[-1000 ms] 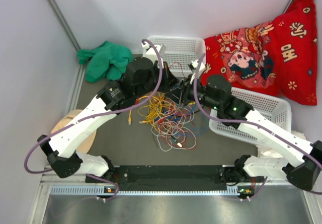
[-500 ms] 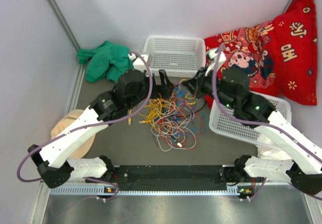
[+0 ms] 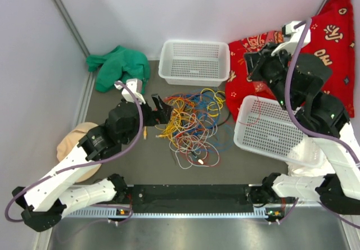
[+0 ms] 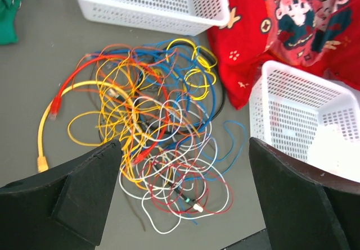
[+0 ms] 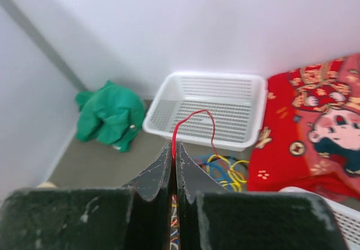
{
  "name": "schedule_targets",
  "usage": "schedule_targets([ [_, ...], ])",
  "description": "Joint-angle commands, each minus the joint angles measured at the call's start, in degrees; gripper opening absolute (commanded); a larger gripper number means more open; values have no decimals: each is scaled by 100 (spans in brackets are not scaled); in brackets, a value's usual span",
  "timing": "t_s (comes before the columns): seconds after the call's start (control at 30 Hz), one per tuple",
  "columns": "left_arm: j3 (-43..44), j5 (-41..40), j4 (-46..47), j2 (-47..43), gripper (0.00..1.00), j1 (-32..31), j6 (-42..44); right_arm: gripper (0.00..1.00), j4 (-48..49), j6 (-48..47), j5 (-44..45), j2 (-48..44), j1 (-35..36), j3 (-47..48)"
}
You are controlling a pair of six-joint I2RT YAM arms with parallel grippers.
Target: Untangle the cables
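The cables [image 3: 191,123] lie in a knotted heap of yellow, red, orange, blue and white wires on the grey table. My left gripper [image 3: 160,108] hovers at the heap's left edge, open wide. In the left wrist view the heap [image 4: 157,143] fills the gap between its spread fingers [image 4: 84,194], and nothing is held. My right gripper [image 3: 249,59] is raised high at the back right, over the red cushion. In the right wrist view it [image 5: 173,146] is shut on a thin red wire [image 5: 194,115] that arches up and drops back toward the heap.
A white basket [image 3: 194,62] stands at the back, and a second one [image 3: 275,129] is tilted at the right under the right arm. A green cloth [image 3: 115,67] lies at the back left, a red cushion [image 3: 315,48] at the back right, a beige disc [image 3: 79,143] at the left.
The left gripper opened and drew back to the near left of the heap. The right gripper closed on the red wire and rose up and away to the back right.
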Motion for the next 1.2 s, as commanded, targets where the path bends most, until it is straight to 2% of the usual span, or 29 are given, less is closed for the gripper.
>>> schedule_targets([
  [0.0,-253,-174,-61,-168,99,-14,-204,0,-201,-245,934,-34,-286,427],
  [0.33,-552,98,149,-106,99,-14,-222,0,-385,-642,1796,-52,-366,1113],
  [0.43,-692,221,255,-98,99,-14,-266,0,-395,-457,1972,-297,-401,613],
  [0.67,-877,415,273,-97,99,-14,-380,0,-184,237,1928,-930,-901,-1267],
  [0.93,-1114,494,247,-185,99,-14,-486,0,-25,756,1691,-1081,-1631,-2218],
  [1.17,-1299,511,247,-291,99,-14,-556,0,-16,1450,1612,-1283,-2333,-3578],
])
